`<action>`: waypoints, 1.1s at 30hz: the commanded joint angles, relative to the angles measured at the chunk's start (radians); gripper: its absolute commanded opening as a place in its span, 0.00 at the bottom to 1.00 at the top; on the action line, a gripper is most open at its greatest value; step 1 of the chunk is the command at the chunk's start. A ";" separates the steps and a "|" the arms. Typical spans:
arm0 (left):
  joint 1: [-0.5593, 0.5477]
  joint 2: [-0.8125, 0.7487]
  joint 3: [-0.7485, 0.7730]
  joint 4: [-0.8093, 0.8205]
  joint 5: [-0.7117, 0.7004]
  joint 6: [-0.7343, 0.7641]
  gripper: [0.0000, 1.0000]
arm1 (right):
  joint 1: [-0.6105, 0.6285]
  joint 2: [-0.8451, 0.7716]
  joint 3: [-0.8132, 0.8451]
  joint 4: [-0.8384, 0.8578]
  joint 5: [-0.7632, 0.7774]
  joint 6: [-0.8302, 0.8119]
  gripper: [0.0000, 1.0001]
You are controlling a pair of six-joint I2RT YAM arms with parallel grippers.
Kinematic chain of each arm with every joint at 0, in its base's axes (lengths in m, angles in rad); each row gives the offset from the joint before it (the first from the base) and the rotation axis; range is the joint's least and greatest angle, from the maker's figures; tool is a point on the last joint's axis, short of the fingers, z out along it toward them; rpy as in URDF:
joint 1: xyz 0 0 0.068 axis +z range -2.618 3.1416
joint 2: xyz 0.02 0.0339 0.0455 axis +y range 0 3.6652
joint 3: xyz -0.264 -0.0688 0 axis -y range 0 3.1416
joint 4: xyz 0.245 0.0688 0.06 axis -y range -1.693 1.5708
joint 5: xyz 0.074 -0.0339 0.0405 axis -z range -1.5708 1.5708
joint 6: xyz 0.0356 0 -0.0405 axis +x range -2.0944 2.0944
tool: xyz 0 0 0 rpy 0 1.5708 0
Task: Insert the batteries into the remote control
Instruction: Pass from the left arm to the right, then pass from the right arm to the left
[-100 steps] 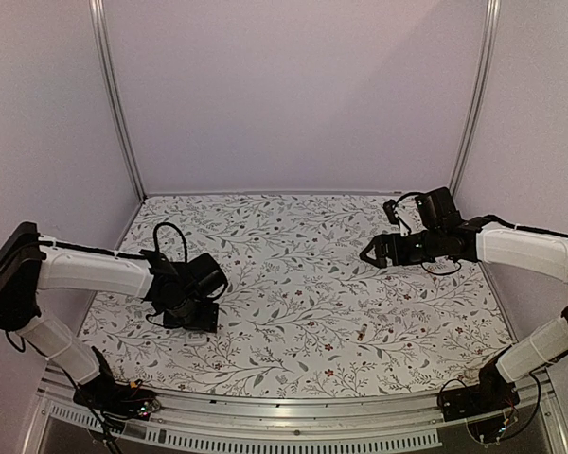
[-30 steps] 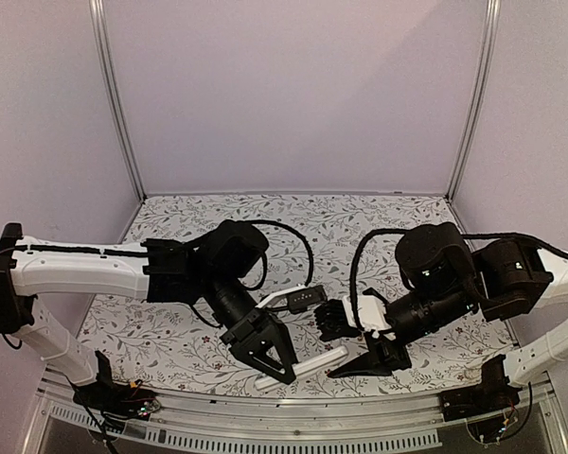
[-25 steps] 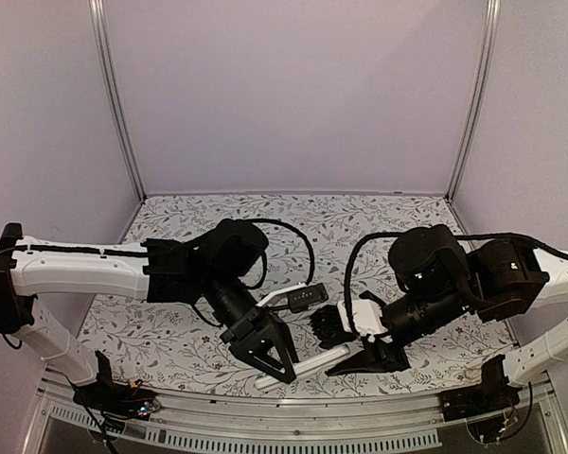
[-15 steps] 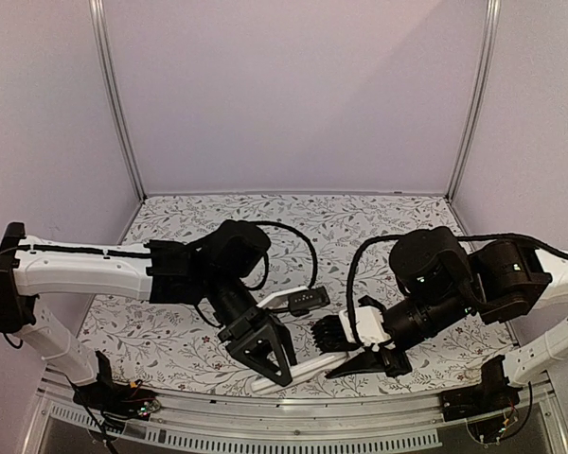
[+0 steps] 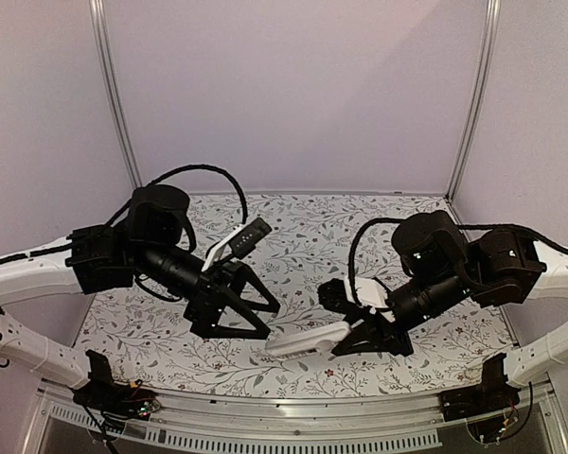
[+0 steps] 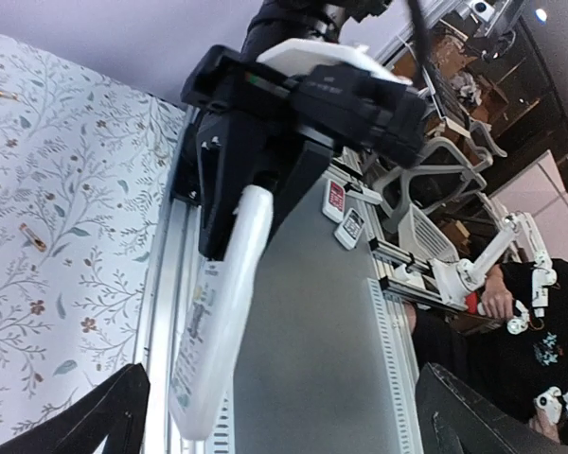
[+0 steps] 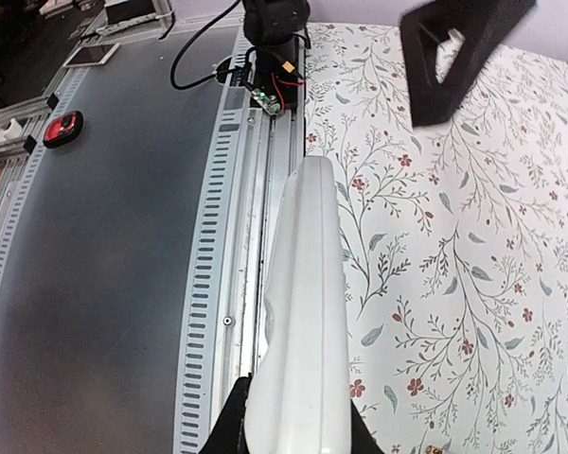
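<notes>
My right gripper (image 5: 348, 335) is shut on one end of the white remote control (image 5: 305, 340), which it holds above the front of the floral cloth. In the right wrist view the remote's plain white side (image 7: 305, 312) runs forward from that gripper (image 7: 292, 441). The left wrist view shows the button face (image 6: 213, 322). My left gripper (image 5: 270, 322) stands open just left of the remote's free end, with nothing in it. Only its finger edges (image 6: 104, 416) show in its own view. Two small reddish-gold batteries lie on the cloth.
The aluminium rail (image 5: 265, 416) runs along the table's front edge, below the remote. The left arm's base with its wiring (image 7: 270, 85) sits on that rail. Grey floor lies beyond it. The floral cloth (image 5: 303, 236) covers the table between the purple walls.
The left gripper opened, let go of the remote and drew back up and to the left. The right gripper closed on the remote's other end and now holds it alone.
</notes>
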 commanded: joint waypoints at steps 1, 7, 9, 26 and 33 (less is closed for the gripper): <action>0.008 -0.077 -0.098 -0.011 -0.256 0.102 0.97 | -0.119 -0.019 -0.043 0.036 -0.135 0.119 0.00; -0.031 -0.027 -0.112 -0.030 -0.373 0.175 0.92 | -0.197 0.037 -0.035 0.049 -0.285 0.217 0.00; -0.050 0.009 -0.101 -0.030 -0.386 0.187 0.90 | -0.205 0.061 -0.029 0.049 -0.326 0.228 0.00; -0.106 0.155 -0.069 0.042 -0.206 0.185 0.43 | -0.270 0.181 0.016 0.055 -0.539 0.306 0.00; -0.105 0.142 -0.086 0.103 -0.164 0.156 0.21 | -0.288 0.179 0.017 0.058 -0.560 0.305 0.09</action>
